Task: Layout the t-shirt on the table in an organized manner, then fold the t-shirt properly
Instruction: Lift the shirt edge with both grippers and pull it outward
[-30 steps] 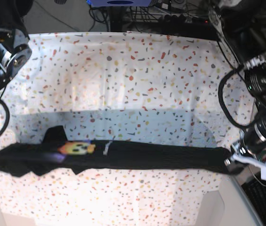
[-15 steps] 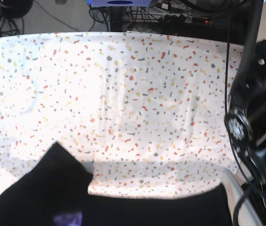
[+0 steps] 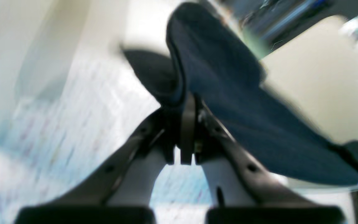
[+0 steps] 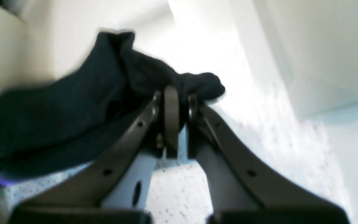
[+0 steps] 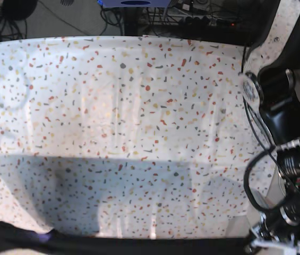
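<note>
The black t-shirt [image 5: 139, 246] shows in the base view only as a thin taut band along the bottom edge, over the near end of the speckled table [image 5: 139, 106]. In the left wrist view, my left gripper [image 3: 187, 104] is shut on a fold of the t-shirt [image 3: 228, 93], which hangs off to the right. In the right wrist view, my right gripper [image 4: 176, 101] is shut on a bunched corner of the t-shirt [image 4: 73, 118], and a bit of purple print [image 4: 5, 180] shows at the lower left. The left arm [image 5: 285, 122] stands at the table's right side.
Cables and dark equipment [image 5: 192, 16] lie beyond the table's far edge, with a blue object [image 5: 134, 2] at top centre. The shirt's shadow [image 5: 112, 186] falls across the near part of the table. Both wrist views are blurred.
The stretched shirt has gone from lying low across the near table, through a lift close to the camera, to a band at the base view's bottom edge. Both arms have shifted.
</note>
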`<action>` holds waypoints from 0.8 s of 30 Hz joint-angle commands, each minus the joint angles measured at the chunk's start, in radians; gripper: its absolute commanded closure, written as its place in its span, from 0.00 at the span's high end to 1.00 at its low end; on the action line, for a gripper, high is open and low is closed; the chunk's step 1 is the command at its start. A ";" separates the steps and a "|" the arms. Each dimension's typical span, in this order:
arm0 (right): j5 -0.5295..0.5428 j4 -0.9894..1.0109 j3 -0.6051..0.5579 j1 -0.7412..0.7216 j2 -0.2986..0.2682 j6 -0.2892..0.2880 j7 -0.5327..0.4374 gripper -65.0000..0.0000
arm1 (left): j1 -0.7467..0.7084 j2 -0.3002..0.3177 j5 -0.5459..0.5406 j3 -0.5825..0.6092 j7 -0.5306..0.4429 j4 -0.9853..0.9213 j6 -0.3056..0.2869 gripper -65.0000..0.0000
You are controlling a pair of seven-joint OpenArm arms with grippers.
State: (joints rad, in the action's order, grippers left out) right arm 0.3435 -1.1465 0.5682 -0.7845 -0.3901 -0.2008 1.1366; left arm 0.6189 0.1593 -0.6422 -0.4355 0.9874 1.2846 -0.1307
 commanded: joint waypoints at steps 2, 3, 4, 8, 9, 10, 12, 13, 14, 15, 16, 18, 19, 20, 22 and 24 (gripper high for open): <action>-0.008 -0.016 0.045 0.098 0.004 0.002 -0.068 0.00 | -0.090 0.012 0.000 -0.010 -0.032 0.030 0.001 0.00; -0.008 -0.014 0.059 0.167 0.012 0.002 -0.097 0.00 | -0.147 0.013 0.000 -0.012 -0.043 0.030 0.001 0.00; -0.008 -0.014 0.062 0.241 0.026 0.002 -0.143 0.00 | -0.209 0.018 0.000 -0.010 -0.066 0.030 -0.001 0.00; -0.008 -0.014 0.059 0.454 0.066 0.002 -0.266 0.00 | -0.429 0.030 0.003 -0.003 -0.189 0.028 -0.001 0.00; -0.008 -0.014 0.059 0.494 0.072 0.002 -0.281 0.00 | -0.471 0.036 0.002 -0.001 -0.209 0.028 -0.001 0.00; -0.008 -0.014 0.063 0.526 0.076 0.002 -0.292 0.00 | -0.506 0.038 0.003 -0.001 -0.227 0.028 -0.001 0.00; -0.008 -0.014 0.069 0.584 0.092 0.002 -0.318 0.00 | -0.563 0.039 0.002 -0.003 -0.246 0.030 -0.001 0.00; -0.008 -0.014 0.069 0.612 0.096 0.002 -0.336 0.00 | -0.591 0.039 0.003 -0.007 -0.247 0.033 -0.001 0.00; -0.008 -0.014 0.069 0.633 0.096 0.002 -0.350 0.00 | -0.611 0.039 0.000 -0.009 -0.249 0.036 -0.002 0.00; -0.008 -0.014 0.069 0.656 0.096 0.002 -0.359 0.00 | -0.630 0.039 0.000 -0.010 -0.249 0.036 -0.004 0.00; -0.007 -0.014 0.071 0.681 0.096 0.002 -0.363 0.00 | -0.647 0.039 0.002 -0.010 -0.250 0.036 -0.004 0.00; -0.007 -0.014 0.071 0.719 0.098 0.002 -0.367 0.00 | -0.675 0.039 0.002 -0.012 -0.250 0.036 -0.004 0.00; -0.007 -0.014 0.071 0.739 0.104 0.001 -0.367 0.00 | -0.689 0.041 0.002 -0.012 -0.252 0.036 -0.004 0.00; -0.007 -0.016 0.071 0.755 0.116 0.001 -0.367 0.00 | -0.699 0.043 0.002 -0.013 -0.252 0.037 -0.004 0.00; -0.007 -0.022 0.098 0.779 0.130 -0.010 -0.367 0.00 | -0.727 0.059 0.002 -0.013 -0.252 0.048 -0.005 0.00; -0.007 -0.022 0.132 0.794 0.133 -0.072 -0.353 0.00 | -0.761 0.062 0.000 -0.013 -0.252 0.085 -0.005 0.00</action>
State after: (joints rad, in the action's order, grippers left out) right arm 0.3454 -1.1461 0.6903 0.0231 -0.2264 -0.2886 0.8104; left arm -0.1509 0.2035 -0.6384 -0.4385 0.7673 1.3495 -0.1379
